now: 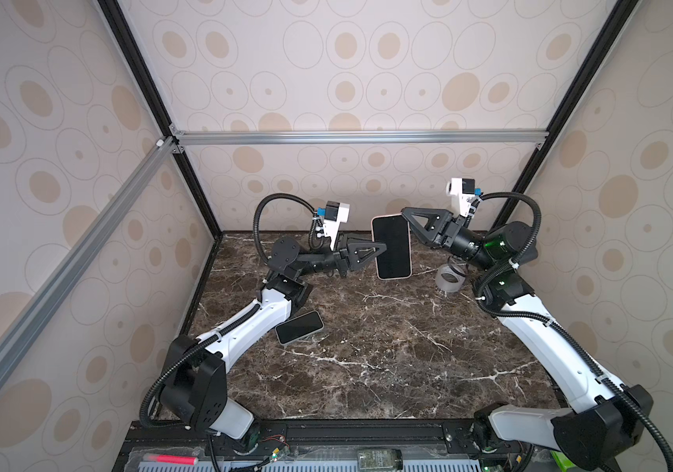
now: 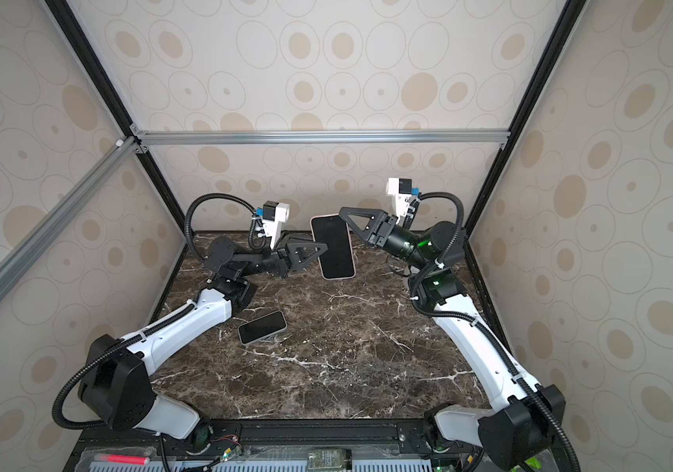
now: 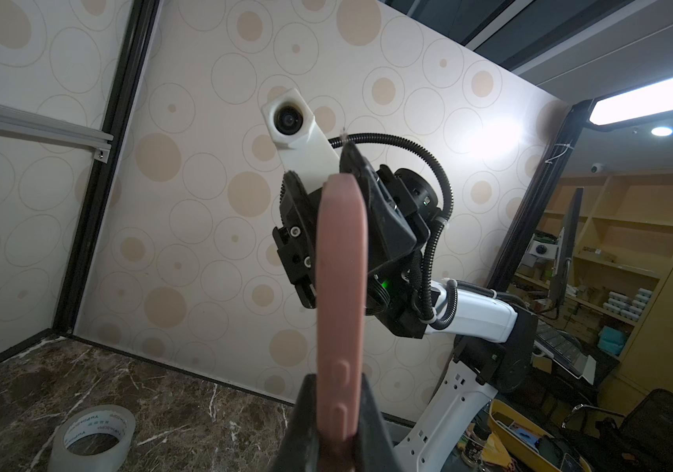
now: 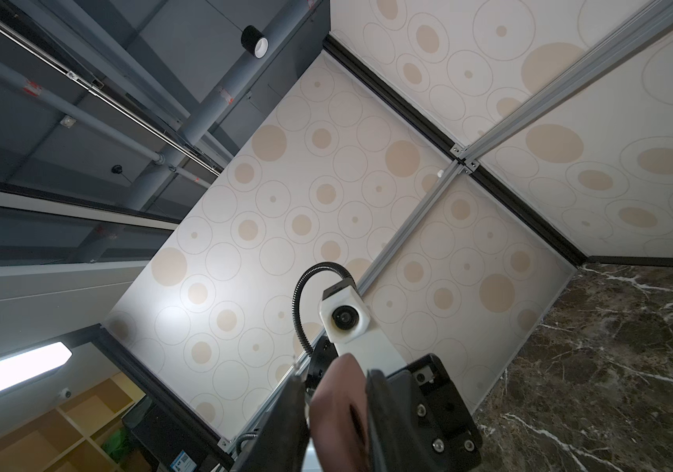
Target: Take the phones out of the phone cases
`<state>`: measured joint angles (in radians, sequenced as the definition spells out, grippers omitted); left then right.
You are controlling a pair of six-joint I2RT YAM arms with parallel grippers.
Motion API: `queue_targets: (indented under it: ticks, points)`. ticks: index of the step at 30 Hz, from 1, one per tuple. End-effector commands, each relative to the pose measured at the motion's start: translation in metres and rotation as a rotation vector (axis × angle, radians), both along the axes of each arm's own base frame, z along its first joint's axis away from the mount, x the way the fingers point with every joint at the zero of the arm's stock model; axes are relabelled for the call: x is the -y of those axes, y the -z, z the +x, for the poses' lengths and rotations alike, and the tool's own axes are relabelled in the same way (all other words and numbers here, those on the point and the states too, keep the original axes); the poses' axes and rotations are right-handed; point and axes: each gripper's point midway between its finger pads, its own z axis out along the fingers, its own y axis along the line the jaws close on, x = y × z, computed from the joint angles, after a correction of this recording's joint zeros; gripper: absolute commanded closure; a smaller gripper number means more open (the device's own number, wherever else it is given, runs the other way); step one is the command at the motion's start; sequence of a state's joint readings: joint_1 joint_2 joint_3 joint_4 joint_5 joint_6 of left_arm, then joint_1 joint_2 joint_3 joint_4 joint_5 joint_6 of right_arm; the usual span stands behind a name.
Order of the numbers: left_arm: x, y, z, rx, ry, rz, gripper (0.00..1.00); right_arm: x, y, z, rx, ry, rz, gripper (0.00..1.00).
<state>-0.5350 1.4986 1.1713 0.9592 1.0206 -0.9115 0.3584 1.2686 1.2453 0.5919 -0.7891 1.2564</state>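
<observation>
While the left gripper (image 1: pixel 381 247) is clenched on the phone (image 1: pixel 392 247), one finger on the dark screen and one behind, the phone hangs in the air above the far middle of the table (image 1: pixel 367 367). It stands roughly upright with its screen facing the top camera. In both top views the grip sits midway along the phone's left long edge (image 2: pixel 323 246). The phone is in its pink case (image 3: pixel 343 265), whose rim shows along the far end and right side. In the left wrist view the fingers (image 3: pixel 371 421) press both faces of the case's edge.

The right gripper (image 1: pixel 406 212) reaches in from the right to the phone's far right corner. In the right wrist view its jaws straddle the case (image 4: pixel 336 404) closely. One seems to touch it, but I cannot tell whether they are pinching it yet.

A second phone (image 1: pixel 299 327) lies flat on the table, screen up, near the left arm. A tape roll (image 1: pixel 451 282) sits on the far right, below the right arm.
</observation>
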Motion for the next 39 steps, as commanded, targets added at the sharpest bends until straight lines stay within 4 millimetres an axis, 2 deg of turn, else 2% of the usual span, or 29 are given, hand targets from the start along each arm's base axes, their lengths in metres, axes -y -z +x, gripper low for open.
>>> queue_targets:
  ticks: [1, 5, 12, 17, 27, 35, 39]
  points:
    - [-0.010, -0.046, -0.019, 0.138, -0.010, -0.068, 1.00, -0.002, -0.003, -0.010, 0.016, -0.049, 0.020, 0.74]
    - [-0.009, -0.052, -0.019, 0.158, -0.009, -0.066, 1.00, -0.001, 0.005, -0.010, -0.018, -0.045, 0.025, 0.80]
    - [-0.006, -0.057, -0.014, 0.197, -0.036, -0.037, 1.00, 0.000, 0.007, -0.011, -0.108, -0.086, 0.090, 0.94]
    - [-0.004, -0.061, -0.010, 0.229, -0.070, -0.007, 1.00, 0.001, 0.010, -0.015, -0.158, -0.092, 0.082, 1.00]
    - [-0.002, -0.071, -0.004, 0.262, -0.093, -0.003, 1.00, -0.005, 0.014, -0.021, -0.220, -0.135, 0.089, 1.00]
    - [-0.001, -0.078, -0.010, 0.285, -0.086, -0.003, 1.00, -0.011, 0.021, -0.020, -0.271, -0.173, 0.088, 1.00]
    - [-0.002, -0.077, -0.011, 0.277, -0.085, -0.007, 1.00, -0.009, 0.020, -0.022, -0.226, -0.145, 0.059, 1.00]
